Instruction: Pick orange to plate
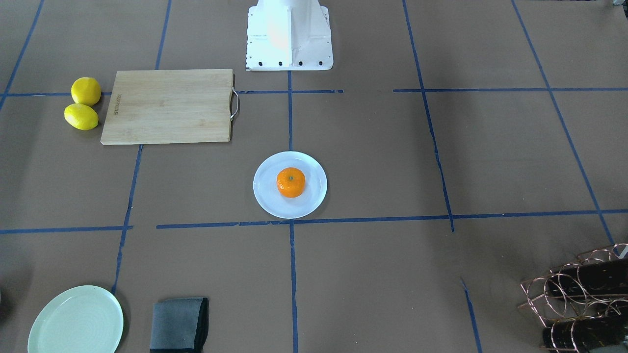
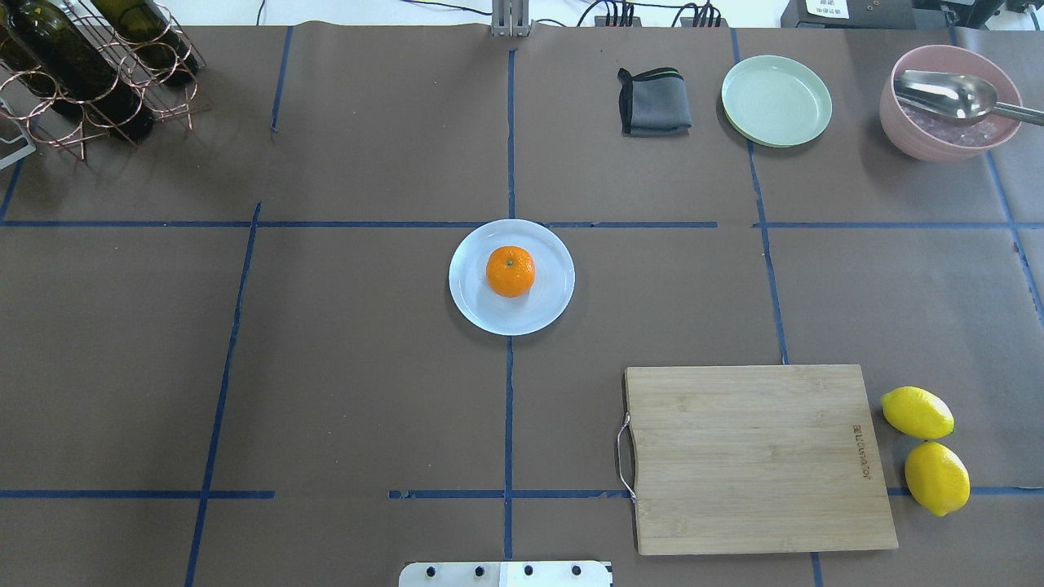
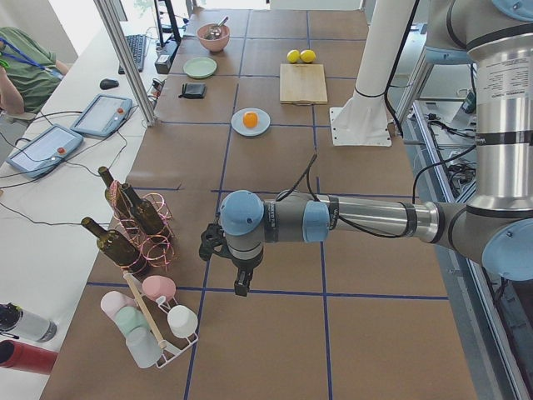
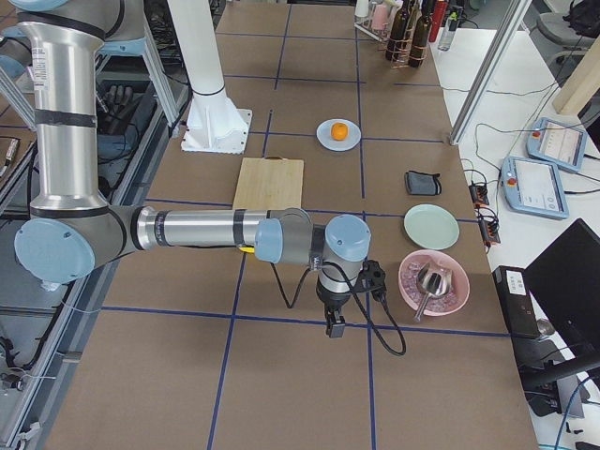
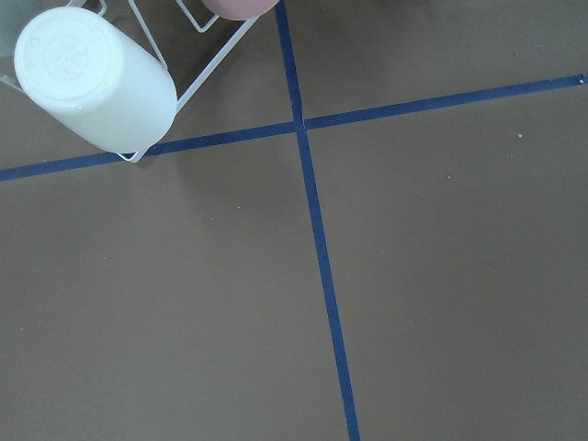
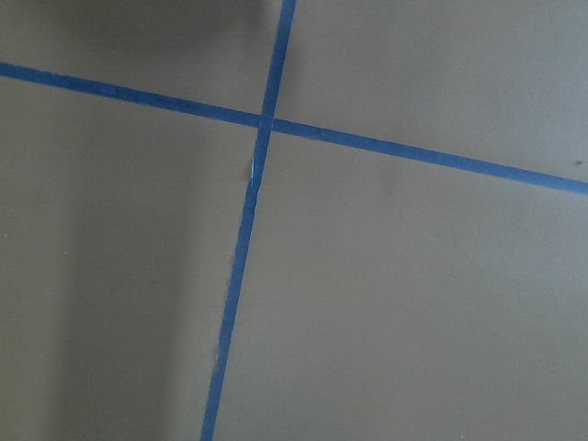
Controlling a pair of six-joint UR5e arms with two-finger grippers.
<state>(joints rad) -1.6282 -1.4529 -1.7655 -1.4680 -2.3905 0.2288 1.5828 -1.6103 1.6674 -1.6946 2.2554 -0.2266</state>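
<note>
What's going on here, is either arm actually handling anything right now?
Nothing is being handled. The orange sits in the middle of the plate, stem up, so the placing looks done. Both arms are far from it. The left tool hangs near the cup rack, and the right tool hangs beside the pink bowl. Both tools are open.

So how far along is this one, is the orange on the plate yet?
Done: the orange sits near the middle of the plate, with nothing touching it. In hand: nothing. The left gripper hangs over the table by the cup rack and the right gripper by the pink bowl, both far from the plate. Left: nothing visible.
</note>
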